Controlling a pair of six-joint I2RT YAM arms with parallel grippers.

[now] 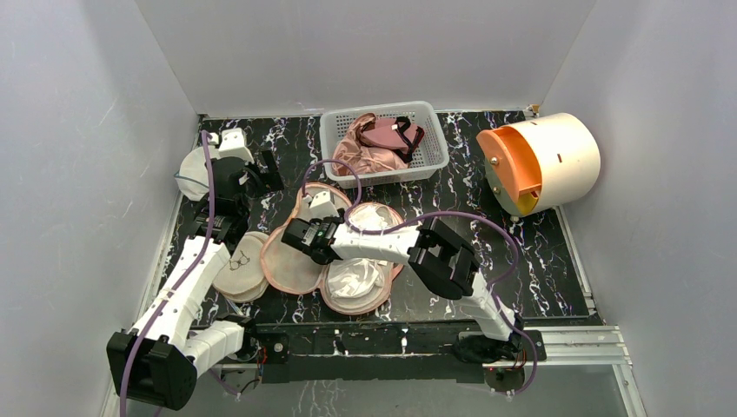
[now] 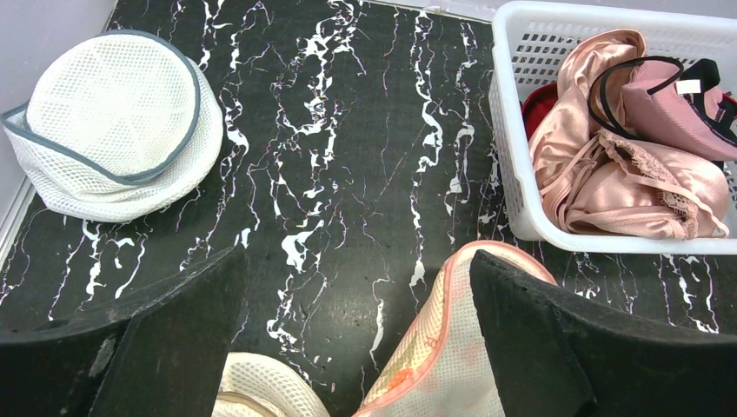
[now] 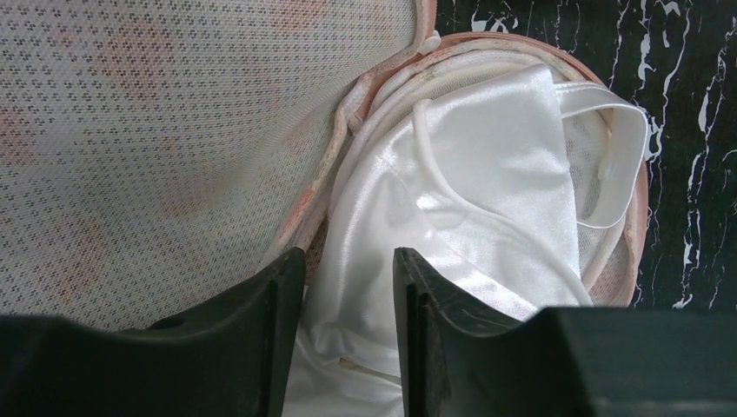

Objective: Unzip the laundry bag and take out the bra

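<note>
Treat the laundry bag (image 3: 174, 130) as already unzipped: mesh flap thrown back to the left of the right gripper (image 3: 348, 256), pink zip edge just ahead of its fingertips. Find the bra (image 3: 487, 200) in the opened half, under and ahead-right of that gripper, with a fold of white satin between half-narrowed jaws; cannot tell whether pinched yet. Take satin only, never flap or edging, then lift straight up, minding the strap (image 3: 627, 148) looped off to the right. Leave the left gripper (image 2: 355, 256) spread wide and empty.

Mind grey walls (image 1: 78, 174) all round, black marbled table (image 2: 348, 130) beneath, white basket (image 2: 508, 130) ahead-right of the left gripper, round mesh pouch (image 2: 113, 113) ahead-left.
</note>
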